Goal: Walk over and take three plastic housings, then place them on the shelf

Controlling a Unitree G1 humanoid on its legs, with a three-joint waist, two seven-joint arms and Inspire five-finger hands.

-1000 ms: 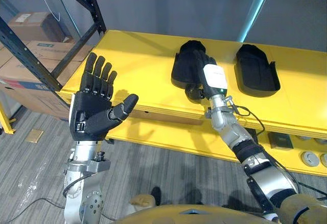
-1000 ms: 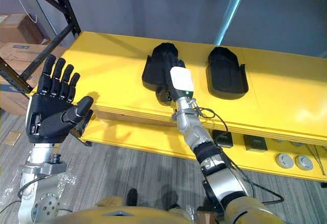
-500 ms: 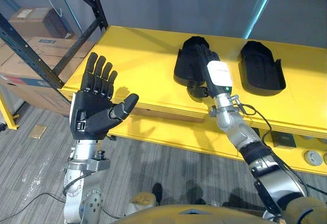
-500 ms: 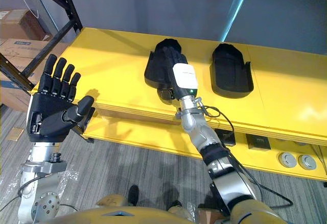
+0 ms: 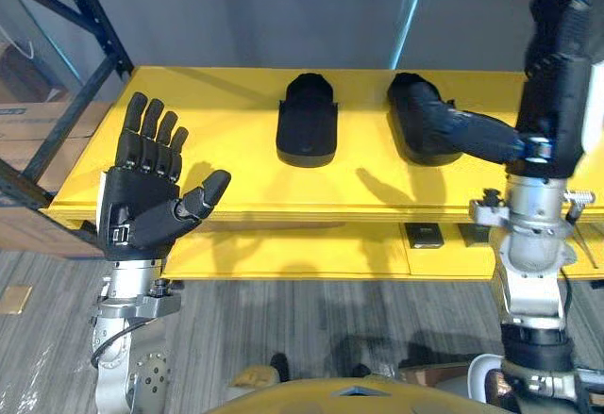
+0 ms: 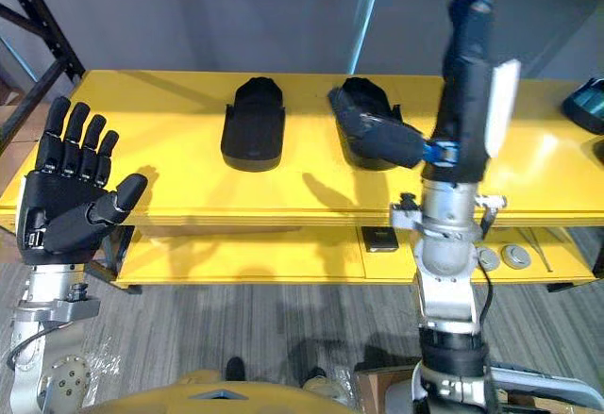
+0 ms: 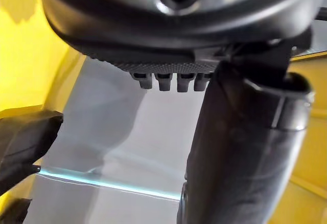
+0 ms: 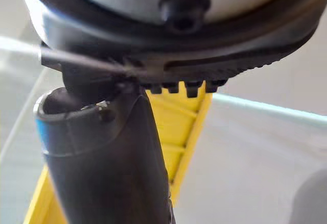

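Two plastic housings (image 5: 307, 133) (image 5: 408, 103) side by side on one yellow shelf (image 5: 217, 122)

Black housings (image 5: 307, 131), yellow shelf (image 5: 217, 117); grey streaked floor (image 5: 311, 315)

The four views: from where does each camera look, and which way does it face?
Left eye view: from the head, down onto the yellow shelf and black housings; left robot hand and right robot hand raised, open.
Right eye view: the same scene, slightly aside.
Left wrist view: along its thumb, toward the grey wall.
Right wrist view: past its thumb, toward shelf and wall.
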